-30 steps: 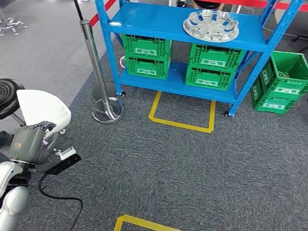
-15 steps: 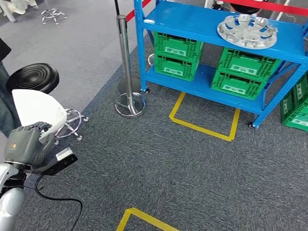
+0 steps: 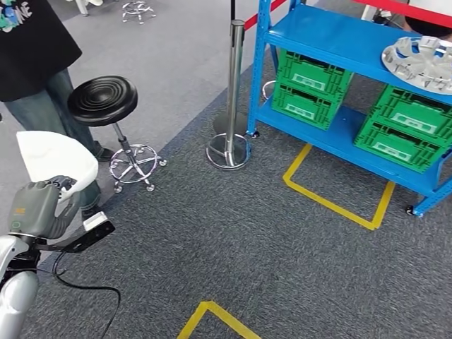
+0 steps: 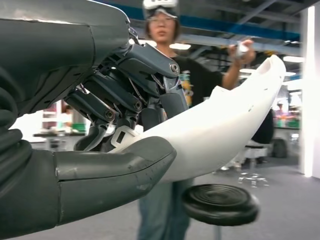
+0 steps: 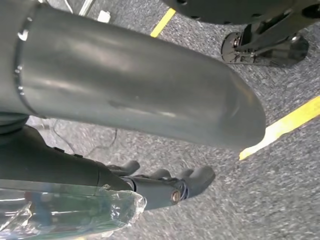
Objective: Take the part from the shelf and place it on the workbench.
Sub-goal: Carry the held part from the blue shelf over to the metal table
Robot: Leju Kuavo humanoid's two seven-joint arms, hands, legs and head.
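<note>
Our left hand (image 3: 39, 208) is clenched around a white moulded part (image 3: 56, 159); in the left wrist view the thick thumb and the darker fingers (image 4: 124, 100) close on it from opposite faces, and its long curved body runs away from the palm toward a person (image 4: 177, 65) standing close in front. In the head view the part sits at about nine o'clock, low on the left, rising from the hand toward twelve.

Our right hand (image 5: 166, 185) hangs over the carpet with its fingers slightly curled and apart, nothing in them; something clear and crinkled (image 5: 68, 212) lies just beside it, and we cannot tell what.

Outward from the left hand stands a black stool (image 3: 104, 102) at eleven o'clock, then a chrome barrier post (image 3: 233, 92) near twelve, and the blue shelf (image 3: 330, 35) at one to two o'clock with green crates (image 3: 309, 88) and a silver wheel cover (image 3: 421, 60).

No workbench can be placed from here, so we judge the part is in transit, borne on the left arm.
</note>
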